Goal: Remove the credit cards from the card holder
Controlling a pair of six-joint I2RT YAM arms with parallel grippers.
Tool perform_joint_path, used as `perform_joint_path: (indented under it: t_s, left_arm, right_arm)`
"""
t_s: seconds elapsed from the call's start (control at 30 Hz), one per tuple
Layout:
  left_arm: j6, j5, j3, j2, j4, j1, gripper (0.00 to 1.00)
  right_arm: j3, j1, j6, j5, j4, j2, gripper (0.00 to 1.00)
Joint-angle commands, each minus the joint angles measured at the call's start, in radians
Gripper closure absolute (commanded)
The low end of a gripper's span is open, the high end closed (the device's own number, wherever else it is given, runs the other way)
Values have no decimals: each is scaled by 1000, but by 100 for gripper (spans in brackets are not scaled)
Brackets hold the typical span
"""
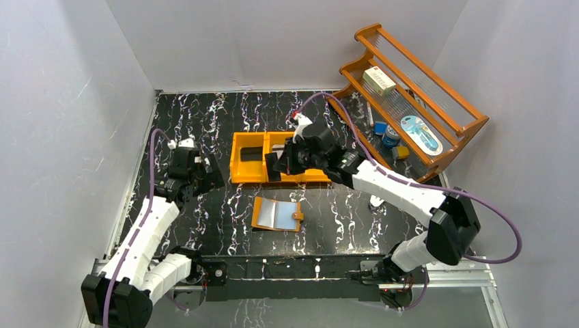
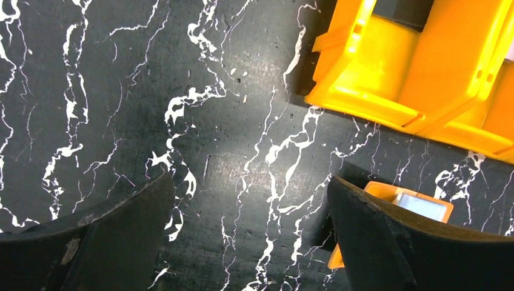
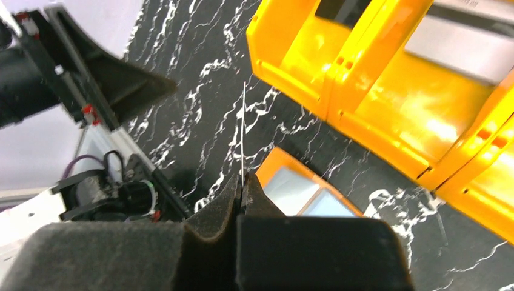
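Tan card holder (image 1: 276, 214) lies opened flat on the black, white-veined marbled desk (image 1: 205, 116), near the middle and just nearer than the orange bin (image 1: 234, 158). Its two leaves show clear pale-blue plastic sleeves framed in leather-like orange, with a small strap tab on the right edge.

The right hand (image 3: 242, 189) hangs by the bin's near edge. Its dark foam-padded fingers are pressed together on a thin credit card (image 3: 243, 130), which the wrist view shows only as a pale edge-on line.

The bin is glossy moulded plastic, split into compartments. A black card (image 1: 251, 152) lies in the left one and a silver-grey card (image 3: 451, 48) in the next.

The left hand (image 2: 248, 206) hovers over bare desk to the left, its curved black fingers spread wide with nothing between them.

At the far right stands a slatted wooden rack (image 1: 471, 130) carrying a white box (image 1: 379, 80), whose print is too small to read.
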Motion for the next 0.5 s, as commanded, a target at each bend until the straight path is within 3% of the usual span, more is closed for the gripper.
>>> perform_joint_path:
  t_s: [0.0,0.33,0.47]
  left_arm:
    - [5,-34,-95,-119,38,5,2]
    - [-36,-134,-91,-153,46,5,2]
    - [-45,-160,-90,-169,39,5,2]
  right_arm:
    - [175,55,-165,151,-118,91,100]
    - [500,137,-519,366,-158,385,100]
    - [544,143,-682,407,-102,459,100]
